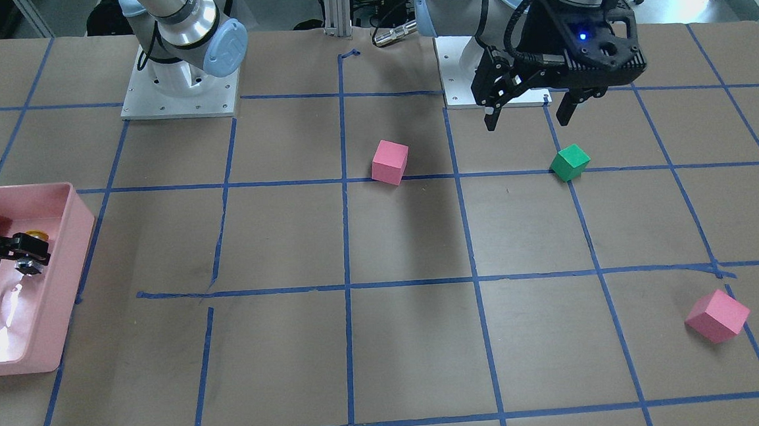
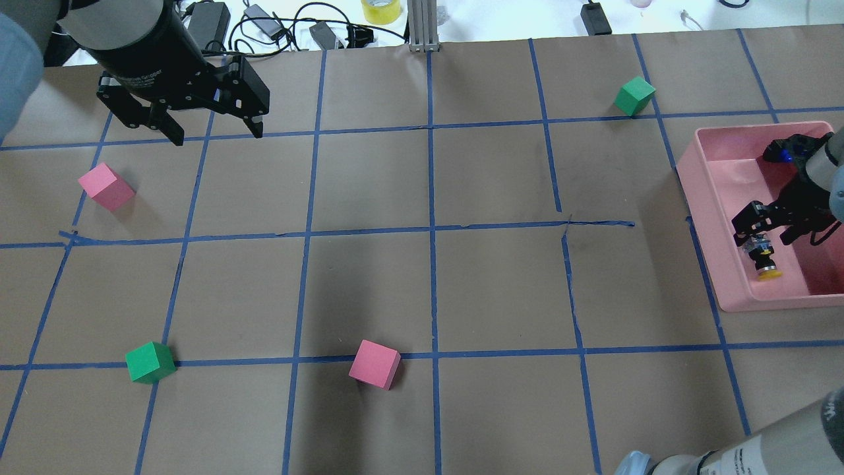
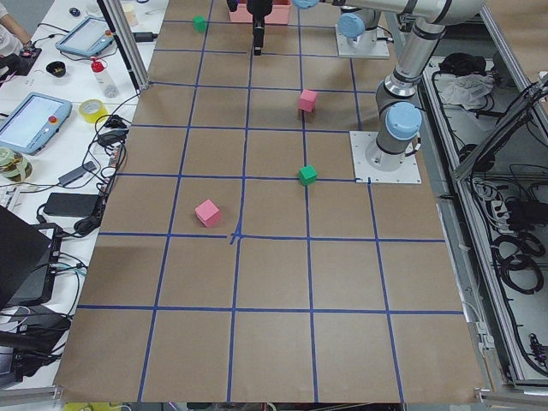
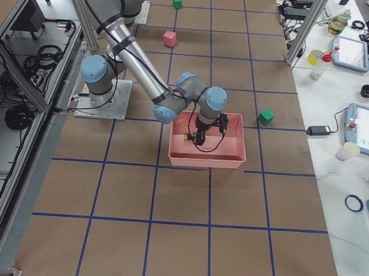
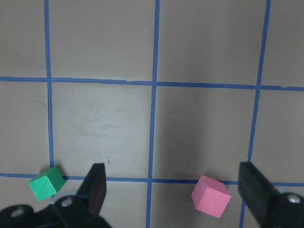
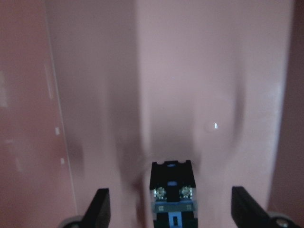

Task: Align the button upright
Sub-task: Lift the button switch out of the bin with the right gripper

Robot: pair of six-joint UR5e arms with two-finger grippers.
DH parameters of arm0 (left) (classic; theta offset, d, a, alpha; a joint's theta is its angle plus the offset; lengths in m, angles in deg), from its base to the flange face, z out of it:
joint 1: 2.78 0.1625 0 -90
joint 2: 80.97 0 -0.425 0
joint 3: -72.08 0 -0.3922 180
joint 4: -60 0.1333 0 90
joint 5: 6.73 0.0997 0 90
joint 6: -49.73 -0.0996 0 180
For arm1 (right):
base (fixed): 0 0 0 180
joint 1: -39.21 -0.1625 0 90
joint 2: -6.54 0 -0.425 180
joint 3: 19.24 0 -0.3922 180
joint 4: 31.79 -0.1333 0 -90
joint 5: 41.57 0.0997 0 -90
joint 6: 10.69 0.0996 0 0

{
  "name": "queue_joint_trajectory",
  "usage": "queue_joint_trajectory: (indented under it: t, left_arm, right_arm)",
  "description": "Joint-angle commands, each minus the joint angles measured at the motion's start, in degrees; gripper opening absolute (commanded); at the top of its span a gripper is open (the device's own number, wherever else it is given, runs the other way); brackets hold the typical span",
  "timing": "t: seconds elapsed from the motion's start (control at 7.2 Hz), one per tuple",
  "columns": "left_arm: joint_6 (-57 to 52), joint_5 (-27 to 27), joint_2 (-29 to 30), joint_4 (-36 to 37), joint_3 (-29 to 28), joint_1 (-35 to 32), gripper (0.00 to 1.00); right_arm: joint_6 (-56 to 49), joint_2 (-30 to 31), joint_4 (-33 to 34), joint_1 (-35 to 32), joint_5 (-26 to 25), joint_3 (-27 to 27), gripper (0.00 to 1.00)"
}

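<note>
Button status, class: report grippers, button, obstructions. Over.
Left gripper open, empty. Right gripper open, straddling button. Button on its side in bin, not upright. Only bin walls nearby.

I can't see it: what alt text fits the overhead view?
The right gripper reaches open into a pink bin at right, over a yellow-capped button lying on its side. The left gripper hangs open far left; two pink cubes and two green cubes sit scattered.

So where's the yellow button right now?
The button lies on its side in the pink tray, at the overhead view's right edge, between the open fingers of the right pincer.
</note>
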Motion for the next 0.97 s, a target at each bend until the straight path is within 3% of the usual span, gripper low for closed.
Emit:
queue_joint_trajectory:
  t: [0.0, 0.69, 0.83]
  left_arm:
    - [0.0, 0.0, -0.1, 0.0, 0.0, 0.0, 1.00]
    - [0.0, 0.0, 0.0, 0.0, 0.0, 0.0, 1.00]
    - [0.0, 0.0, 0.0, 0.0, 0.0, 0.0, 1.00]
  right_arm:
    - [0.2, -0.1, -0.2, 0.0, -0.8, -0.7, 0.00]
    - [0.8, 2.0, -1.1, 0.1, -2.5, -4.4, 0.00]
    - [1.6, 3.2, -3.9, 0.1, -2.3, -6.2, 0.00]
